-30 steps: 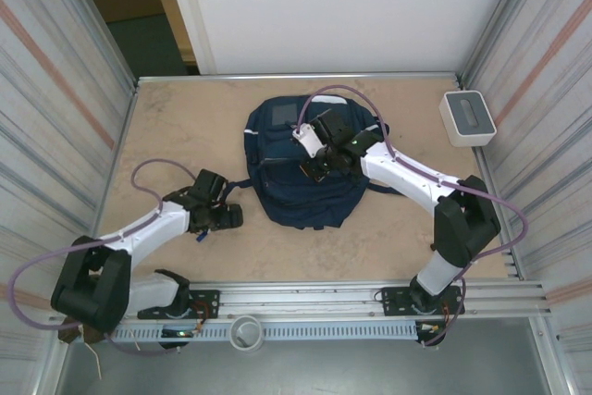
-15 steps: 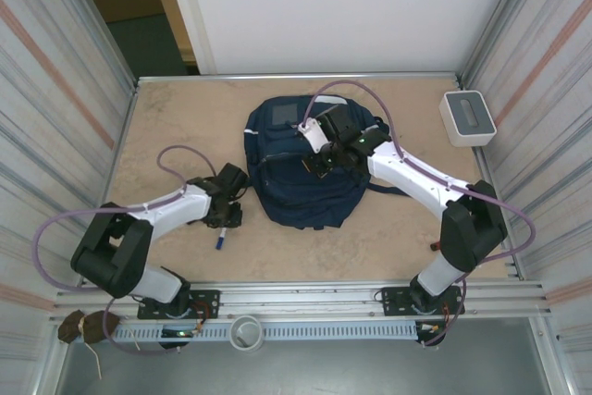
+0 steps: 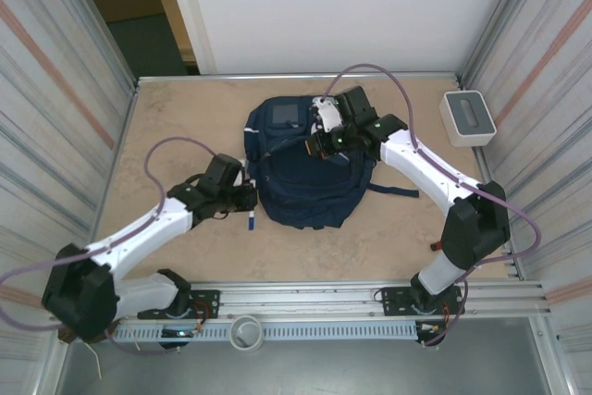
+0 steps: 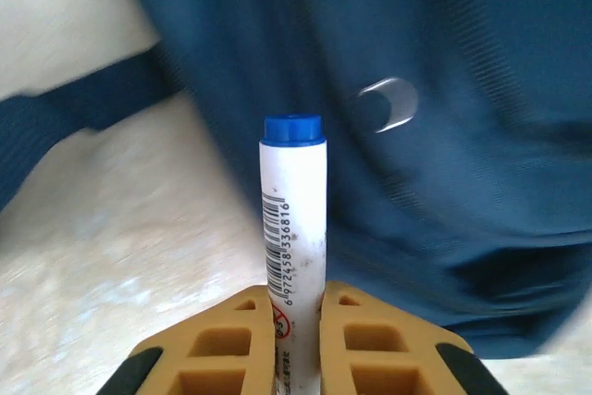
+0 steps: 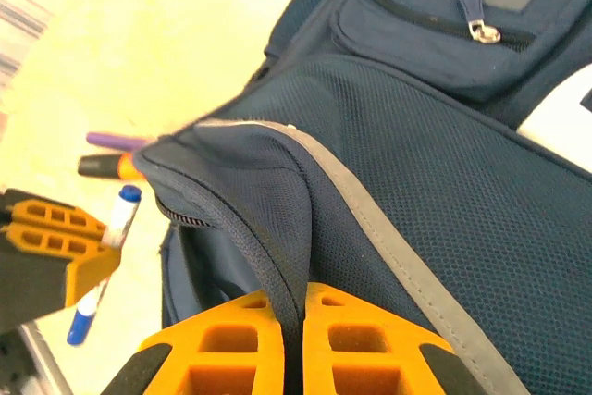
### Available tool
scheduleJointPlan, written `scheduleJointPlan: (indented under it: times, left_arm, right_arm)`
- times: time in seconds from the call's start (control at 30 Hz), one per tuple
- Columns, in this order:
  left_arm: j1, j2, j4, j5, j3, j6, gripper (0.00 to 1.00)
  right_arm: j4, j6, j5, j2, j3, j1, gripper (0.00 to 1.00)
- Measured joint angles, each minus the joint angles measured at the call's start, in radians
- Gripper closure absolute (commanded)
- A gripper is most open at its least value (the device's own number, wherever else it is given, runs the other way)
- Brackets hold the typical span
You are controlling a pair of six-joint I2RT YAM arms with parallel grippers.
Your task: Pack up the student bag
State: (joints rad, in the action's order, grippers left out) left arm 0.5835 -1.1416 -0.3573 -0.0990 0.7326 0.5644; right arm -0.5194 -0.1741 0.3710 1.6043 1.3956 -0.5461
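Left gripper (image 4: 296, 298) held a marker (image 4: 295, 219) clamped, plug end aimed at the student bag (image 3: 305, 182) just ahead. Right gripper (image 5: 294, 307) pinched the bag's opening edge.

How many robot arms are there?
2. One ends in the left gripper, holding a marker beside the bag; the other in the right gripper, pinching the bag's zipper edge.

marker (image 4: 294, 219): lower end hidden between jaws | student bag (image 4: 416, 136): blurred, cut off
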Motion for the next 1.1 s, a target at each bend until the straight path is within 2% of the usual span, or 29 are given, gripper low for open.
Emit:
scheduleJointPlan:
  times: [0.17,0.33,0.57,0.8,0.87,0.93,1.1]
  left_arm:
    - [-0.001,0.040,0.185,-0.117,0.004,0.141,0.97]
    - [0.031,-0.065,0.381,-0.137,0.044,0.301,0.97]
    - [0.047,-0.190,0.570,-0.066,0.066,0.460,0.90]
    - [0.054,-0.285,0.629,0.034,0.066,0.503,0.83]
    - [0.051,-0.318,0.641,0.042,0.067,0.507,0.75]
    - [0.047,-0.348,0.639,0.041,0.077,0.502,0.60]
    - [0.039,-0.349,0.585,0.028,0.117,0.426,0.40]
  right_arm:
    - [0.001,-0.092,0.049,0.022,0.040,0.002,1.00]
    - [-0.012,-0.159,0.060,0.082,0.129,-0.010,1.00]
    - [-0.006,-0.189,0.069,0.114,0.151,-0.016,1.00]
    - [0.003,-0.192,0.074,0.125,0.153,-0.016,1.00]
    - [0.003,-0.192,0.075,0.126,0.153,-0.016,1.00]
    - [0.005,-0.192,0.075,0.126,0.153,-0.016,1.00]
    - [0.013,-0.192,0.072,0.126,0.150,-0.015,1.00]
